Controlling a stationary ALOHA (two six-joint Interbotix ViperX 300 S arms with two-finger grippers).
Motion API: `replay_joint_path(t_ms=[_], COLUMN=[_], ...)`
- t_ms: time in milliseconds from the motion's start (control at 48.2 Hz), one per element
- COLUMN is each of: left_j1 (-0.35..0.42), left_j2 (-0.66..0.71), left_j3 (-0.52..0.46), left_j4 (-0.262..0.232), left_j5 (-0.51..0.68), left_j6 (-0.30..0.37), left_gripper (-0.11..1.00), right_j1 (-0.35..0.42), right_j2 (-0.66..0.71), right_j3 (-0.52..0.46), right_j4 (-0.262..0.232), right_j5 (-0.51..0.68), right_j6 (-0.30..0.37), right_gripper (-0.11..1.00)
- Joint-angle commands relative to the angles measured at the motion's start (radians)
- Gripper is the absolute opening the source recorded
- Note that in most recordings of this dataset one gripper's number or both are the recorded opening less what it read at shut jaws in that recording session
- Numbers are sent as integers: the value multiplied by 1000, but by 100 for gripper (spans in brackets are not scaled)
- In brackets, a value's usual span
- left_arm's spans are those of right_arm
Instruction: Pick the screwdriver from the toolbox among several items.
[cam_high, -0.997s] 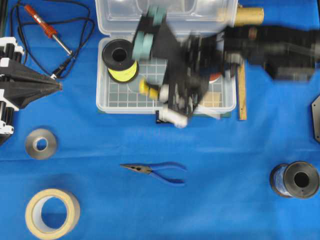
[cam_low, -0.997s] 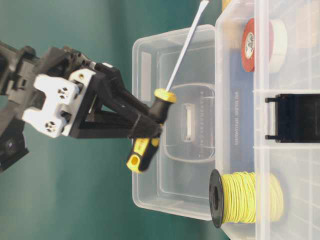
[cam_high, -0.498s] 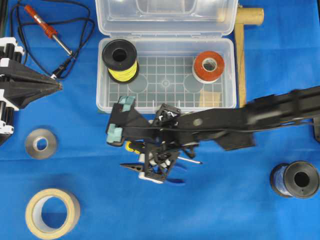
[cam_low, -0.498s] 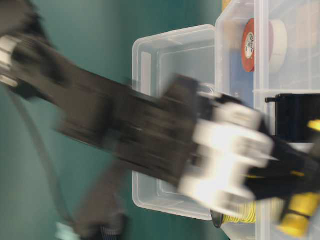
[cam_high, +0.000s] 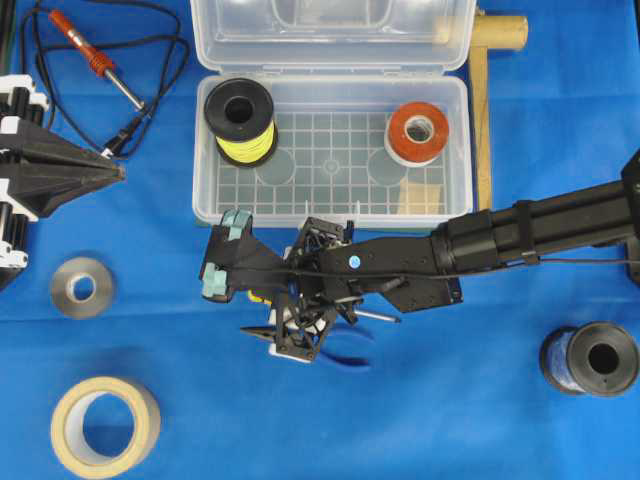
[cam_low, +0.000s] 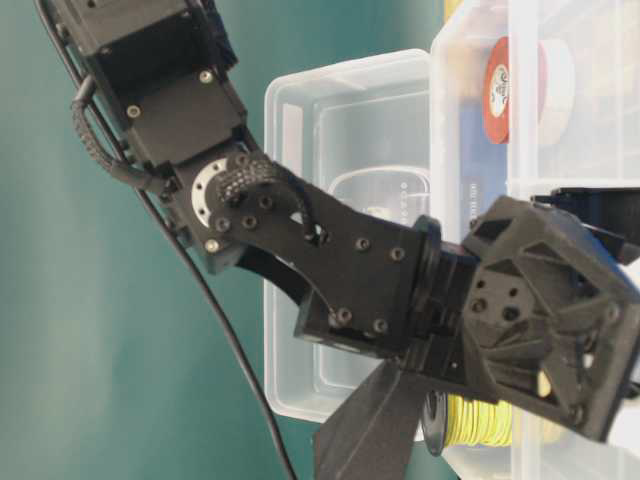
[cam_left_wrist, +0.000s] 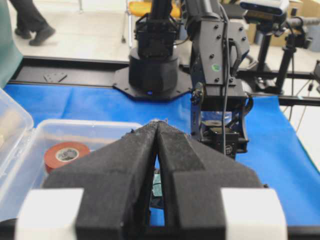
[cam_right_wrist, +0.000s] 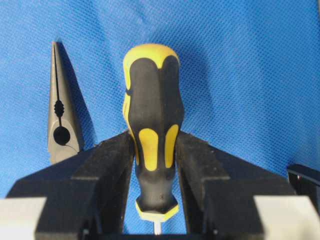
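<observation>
The right gripper (cam_right_wrist: 155, 165) is clamped on the screwdriver (cam_right_wrist: 151, 130) above the blue cloth (cam_high: 450, 400), outside the toolbox (cam_high: 330, 200), beside the pliers (cam_right_wrist: 62, 120), while the left gripper (cam_left_wrist: 157, 150) rests with fingers together

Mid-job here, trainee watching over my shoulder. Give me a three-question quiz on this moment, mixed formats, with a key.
1. True or false: the screwdriver lies on the gridded floor of the toolbox.
2. Multiple choice: which tool lies on the blue cloth right beside the right gripper? A) soldering iron B) needle-nose pliers C) wooden block
3. Fill in: in its wrist view, the left gripper's fingers are pressed ____ with nothing between them.

Key:
1. False. The right gripper clamps its yellow-and-black handle over the cloth, outside the box.
2. B, the needle-nose pliers.
3. together
</observation>
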Motion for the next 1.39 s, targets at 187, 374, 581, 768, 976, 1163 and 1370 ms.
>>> replay_joint_path(t_ms=[187, 374, 581, 768, 976, 1163, 1370], left_j1=[0, 2, 0, 0, -11, -17, -21], left_j2=[2, 2, 2, 2, 2, 8, 11], left_j3=[-8, -8, -8, -6, -6, -2, 2], left_j4=[-2, -2, -2, -2, -2, -2, -2], left_j5=[-3, 0, 6, 17, 17, 11, 11], left_j6=[-2, -9, -12, -12, -12, -12, -9], left_gripper=[0, 0, 0, 0, 0, 0, 0], right_j1=[-2, 17, 41, 55, 58, 58, 58], right_j2=[-75, -216, -417, -626, -916, -1192, -1416], right_j3=[-37, -17, 63, 259, 563, 810, 1012], right_j4=[-5, -78, -210, -304, -391, -440, -471], right_j5=[55, 107, 143, 97, -72, -172, -225], right_j6=[-5, 2, 5, 41, 133, 167, 169], right_gripper=[47, 77, 74, 74, 74, 74, 74])
